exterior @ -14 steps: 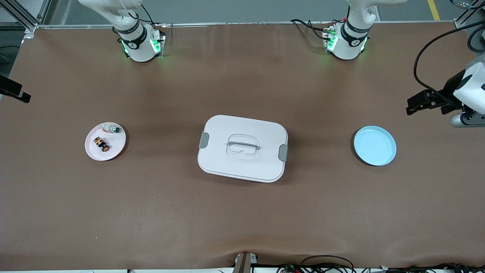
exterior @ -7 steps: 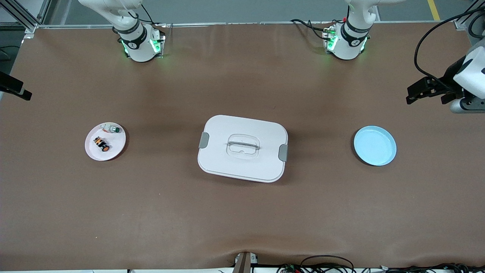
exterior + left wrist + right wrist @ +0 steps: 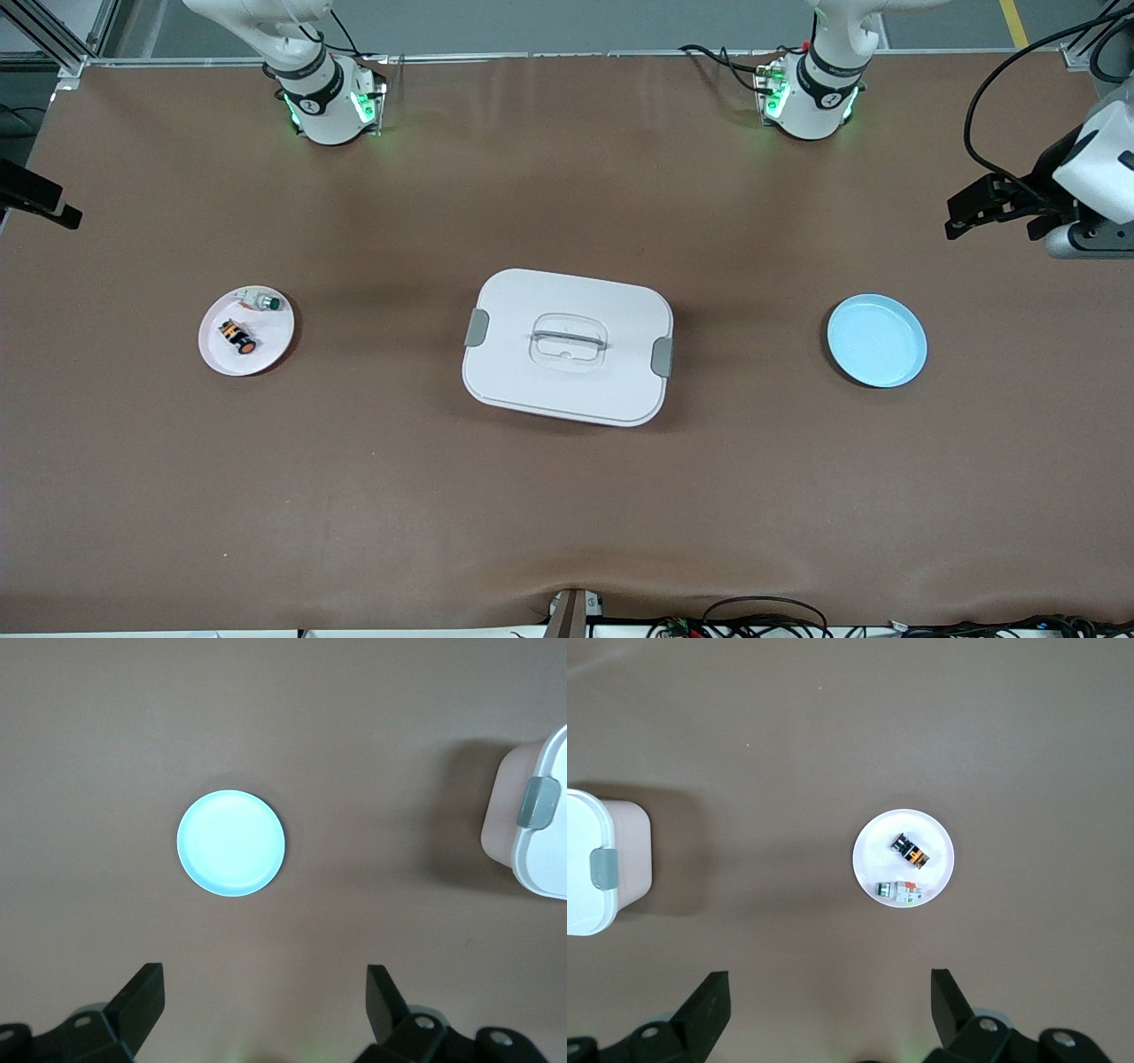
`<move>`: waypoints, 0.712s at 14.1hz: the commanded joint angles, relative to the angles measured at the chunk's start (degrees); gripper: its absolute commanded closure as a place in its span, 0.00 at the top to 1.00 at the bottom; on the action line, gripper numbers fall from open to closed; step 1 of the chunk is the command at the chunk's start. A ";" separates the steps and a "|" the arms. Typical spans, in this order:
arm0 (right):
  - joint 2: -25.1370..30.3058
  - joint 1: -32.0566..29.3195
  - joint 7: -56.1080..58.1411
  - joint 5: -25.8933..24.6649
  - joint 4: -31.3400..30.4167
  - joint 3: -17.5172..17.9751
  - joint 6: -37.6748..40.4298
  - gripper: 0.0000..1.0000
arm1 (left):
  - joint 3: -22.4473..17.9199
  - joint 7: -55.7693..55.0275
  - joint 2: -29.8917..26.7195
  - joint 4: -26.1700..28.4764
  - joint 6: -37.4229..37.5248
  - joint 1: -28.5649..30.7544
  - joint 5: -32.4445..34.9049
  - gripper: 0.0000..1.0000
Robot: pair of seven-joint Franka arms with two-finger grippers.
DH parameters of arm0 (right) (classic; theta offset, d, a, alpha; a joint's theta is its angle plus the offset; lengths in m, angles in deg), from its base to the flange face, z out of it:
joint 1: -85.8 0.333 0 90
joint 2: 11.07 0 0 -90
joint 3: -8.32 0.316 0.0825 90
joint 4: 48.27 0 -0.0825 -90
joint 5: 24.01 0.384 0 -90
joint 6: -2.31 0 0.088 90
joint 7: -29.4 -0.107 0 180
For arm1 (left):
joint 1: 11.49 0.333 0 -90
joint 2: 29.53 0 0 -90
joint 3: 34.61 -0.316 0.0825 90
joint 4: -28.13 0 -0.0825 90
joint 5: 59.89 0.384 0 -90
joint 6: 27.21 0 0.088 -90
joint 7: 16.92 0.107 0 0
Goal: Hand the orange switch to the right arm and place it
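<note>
1. One orange switch point(image 3: 238, 338) lies on its side in a small white plate point(image 3: 266, 354) toward the right arm's end of the table. It is a tiny part with a black body and a round orange cap; nothing grips it.
2. Sharing the same plate is a green-capped switch point(image 3: 261, 302), silver-white in body, lying apart from the orange one and farther from the front camera.
3. The white plate is round, shallow and smooth, with a low raised rim.
4. At the middle of the table stands a white lidded box point(image 3: 567, 346), rectangular with rounded corners, of matt plastic. Its lid is on, with a recessed clear handle at the centre and a grey clasp at each short end. Its contents cannot be seen.
5. Toward the left arm's end lies a light blue plate point(image 3: 877, 341), round, glossy, shallow-rimmed and holding nothing.
6. The table point(image 3: 567, 514) is covered in a plain brown matt sheet.
7. The left gripper point(image 3: 266, 1005) hangs over the table near the blue plate, toward the edge at the left arm's end; its black fingers stand wide apart and hold nothing.
8. The right gripper point(image 3: 828, 1003) hangs high over the table near the white plate, likewise spread wide and empty; only a dark part of it shows at the edge of the front view.
</note>
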 commanded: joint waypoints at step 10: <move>1.71 0.11 0.16 -3.52 -1.94 0.62 -1.18 1.00 | -0.27 0.03 -1.50 0.60 0.30 -0.78 0.21 1.00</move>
